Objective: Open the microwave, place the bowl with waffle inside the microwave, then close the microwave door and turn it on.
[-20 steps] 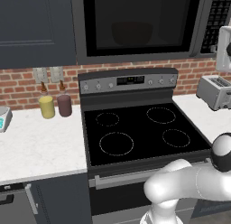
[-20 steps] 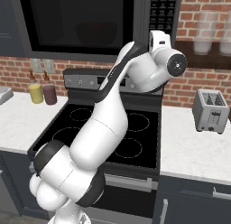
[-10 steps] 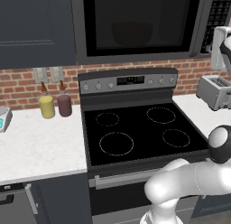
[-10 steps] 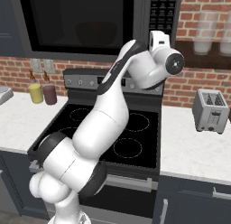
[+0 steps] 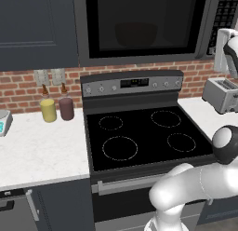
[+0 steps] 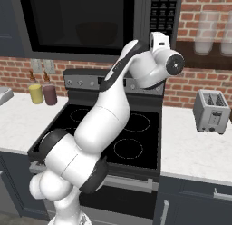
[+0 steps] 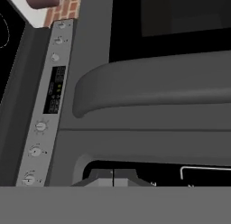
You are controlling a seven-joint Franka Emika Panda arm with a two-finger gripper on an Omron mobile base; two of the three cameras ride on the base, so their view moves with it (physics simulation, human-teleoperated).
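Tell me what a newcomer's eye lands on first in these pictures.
The white arm's gripper, jaws shut, is raised to the button keypad strip of the large dark grey microwave above the black-topped stove. Its door is closed; a round reddish-brown bowl shows dimly behind the glass.

Off-task items on counters
Stove (image 5: 139, 137) flanked by yellow bottle (image 5: 48, 109) and maroon bottle (image 5: 66, 107) at left, silver toaster (image 6: 210, 111) at right; possibly jars (image 6: 205, 36) shelved above.

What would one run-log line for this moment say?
door: microwave door closed | bowl inside | claw: shut, at keypad
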